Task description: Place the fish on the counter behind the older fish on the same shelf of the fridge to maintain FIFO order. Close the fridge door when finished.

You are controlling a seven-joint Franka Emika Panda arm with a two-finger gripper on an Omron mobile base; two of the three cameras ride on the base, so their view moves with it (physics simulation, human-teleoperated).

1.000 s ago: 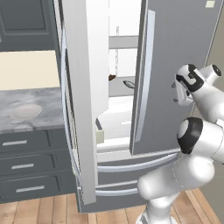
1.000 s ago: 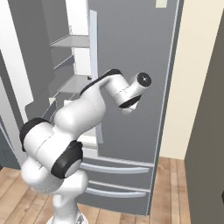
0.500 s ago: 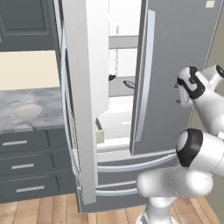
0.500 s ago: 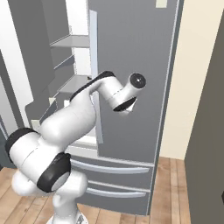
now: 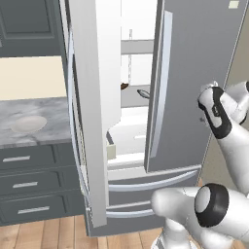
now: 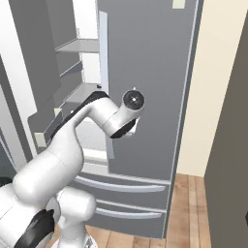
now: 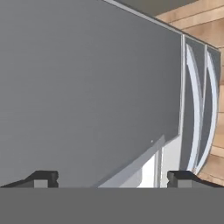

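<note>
pincer [image 7: 112,177]: spread wide, empty, facing the fridge [image 5: 194,73] right door at centre frame | fish [image 5: 124,86]: dark shape on fridge shelf, mid-frame | worktop [image 5: 29,124]: left, carrying a plate [image 5: 28,123]

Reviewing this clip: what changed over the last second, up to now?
The arm drew its hand back from the fridge's right door; the gripper is open and holds nothing. Only the left fridge door stayed open, and the plate on the counter did not move.
</note>
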